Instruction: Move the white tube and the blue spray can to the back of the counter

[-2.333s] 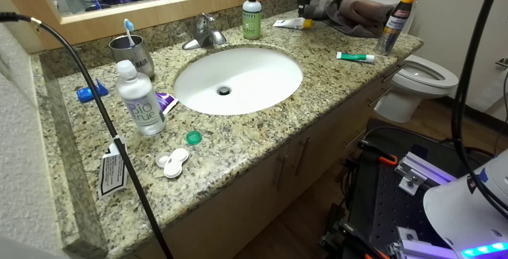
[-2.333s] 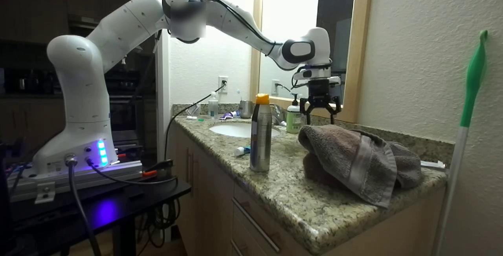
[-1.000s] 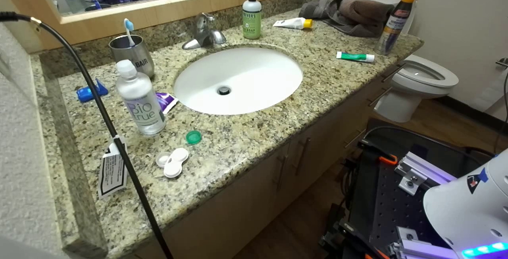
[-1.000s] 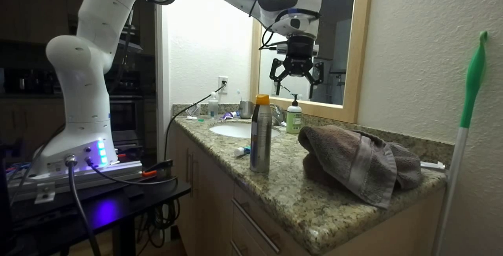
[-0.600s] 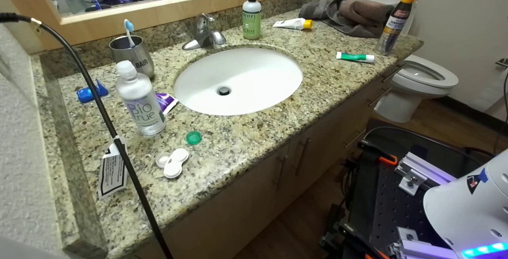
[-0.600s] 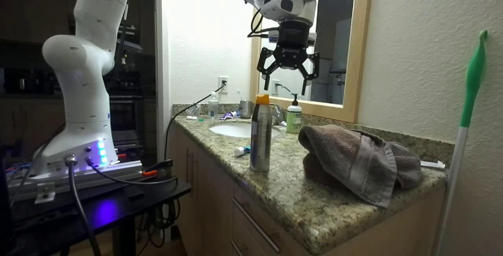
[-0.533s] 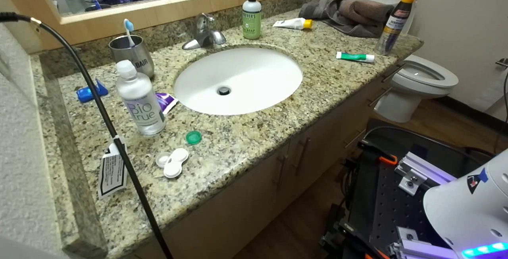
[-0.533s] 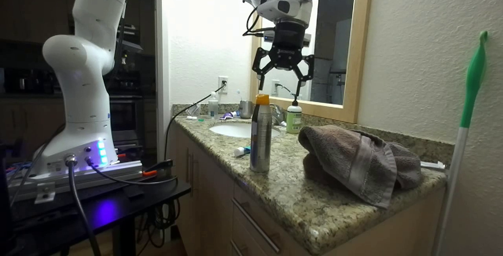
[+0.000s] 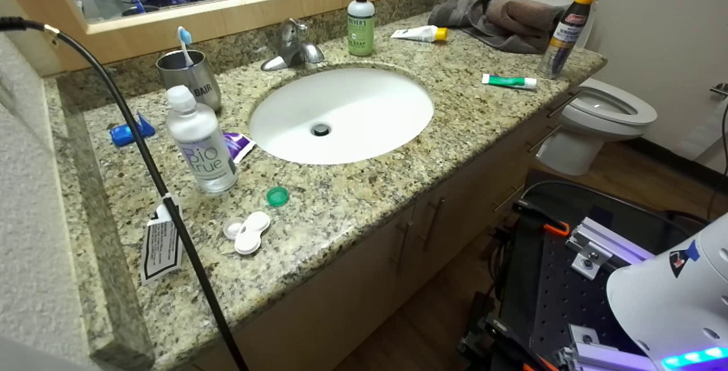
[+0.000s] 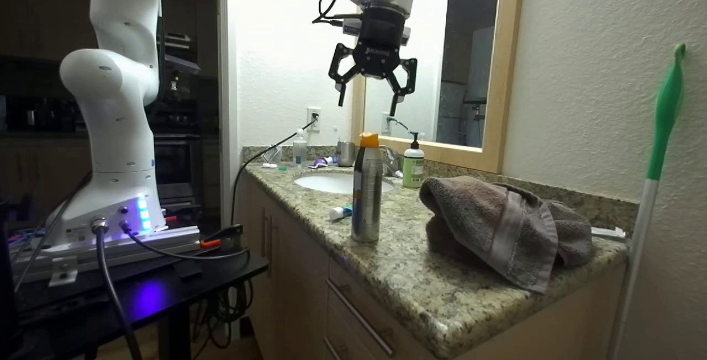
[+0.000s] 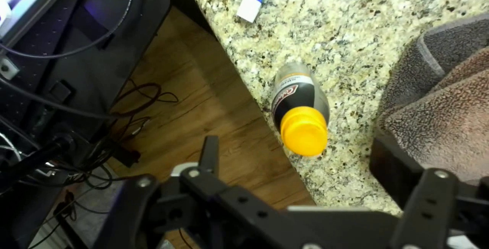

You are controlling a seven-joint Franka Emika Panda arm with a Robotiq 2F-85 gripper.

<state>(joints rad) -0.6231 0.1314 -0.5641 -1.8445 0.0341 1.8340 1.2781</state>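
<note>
The blue spray can (image 9: 566, 35), dark with a yellow-orange cap, stands upright near the counter's front edge. It also shows in an exterior view (image 10: 367, 194) and in the wrist view (image 11: 298, 88). The white tube (image 9: 420, 33) with a yellow cap lies flat near the back, between the soap bottle and the towel; it is out of the wrist view. The counter (image 9: 455, 132) is speckled granite. My gripper (image 10: 368, 103) is open and empty, in the air above the can's cap. In the wrist view the can is ahead of the spread fingers, apart from them.
A grey-brown towel (image 10: 497, 222) is heaped beside the can, toward the back. The green tube (image 9: 509, 82) lies by the can near the front edge. A green soap bottle (image 9: 361, 27), the faucet (image 9: 293, 46) and the oval sink (image 9: 341, 112) are farther along.
My open gripper has risen from low at the back, behind the towel, and moved toward the front edge, to above the spray can. The can and tube have not moved.
</note>
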